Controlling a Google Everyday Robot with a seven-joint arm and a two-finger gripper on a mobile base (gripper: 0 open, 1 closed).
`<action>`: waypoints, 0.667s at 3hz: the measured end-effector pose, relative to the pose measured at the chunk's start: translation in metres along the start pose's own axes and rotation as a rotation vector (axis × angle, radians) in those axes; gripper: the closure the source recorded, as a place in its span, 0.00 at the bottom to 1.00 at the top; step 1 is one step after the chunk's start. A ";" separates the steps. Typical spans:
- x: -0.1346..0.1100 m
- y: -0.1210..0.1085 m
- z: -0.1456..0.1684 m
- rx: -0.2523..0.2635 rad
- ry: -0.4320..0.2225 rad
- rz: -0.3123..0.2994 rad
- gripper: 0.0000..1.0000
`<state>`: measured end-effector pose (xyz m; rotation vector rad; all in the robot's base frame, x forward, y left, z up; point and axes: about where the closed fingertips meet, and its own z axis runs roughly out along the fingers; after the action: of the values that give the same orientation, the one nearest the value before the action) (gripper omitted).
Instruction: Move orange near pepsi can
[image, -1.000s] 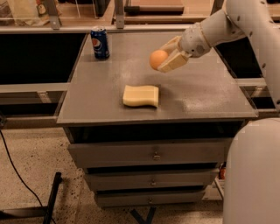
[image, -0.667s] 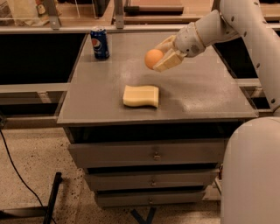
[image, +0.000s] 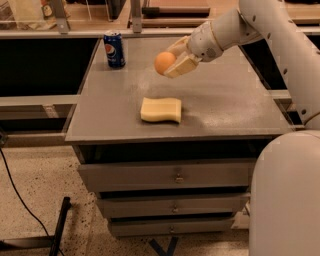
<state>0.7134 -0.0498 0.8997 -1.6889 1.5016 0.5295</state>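
I'm swinging the gripper (image: 170, 62) left across the upper middle of the frame, the orange (image: 164, 63) clamped in it, and the gap to the pepsi can (image: 114, 49) is narrowing.

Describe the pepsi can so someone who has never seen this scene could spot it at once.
A grey drawer cabinet fills mid-view. On its top, the pepsi can stands upright at the far left corner. It is the only blue thing there: the sponge lies mid-top, and the gripper holds the orange in the air to the can's right.
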 end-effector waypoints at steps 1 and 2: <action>-0.007 -0.002 0.017 -0.011 0.015 -0.022 1.00; -0.009 -0.008 0.034 -0.021 0.031 -0.035 1.00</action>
<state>0.7259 -0.0179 0.8881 -1.7438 1.4906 0.5040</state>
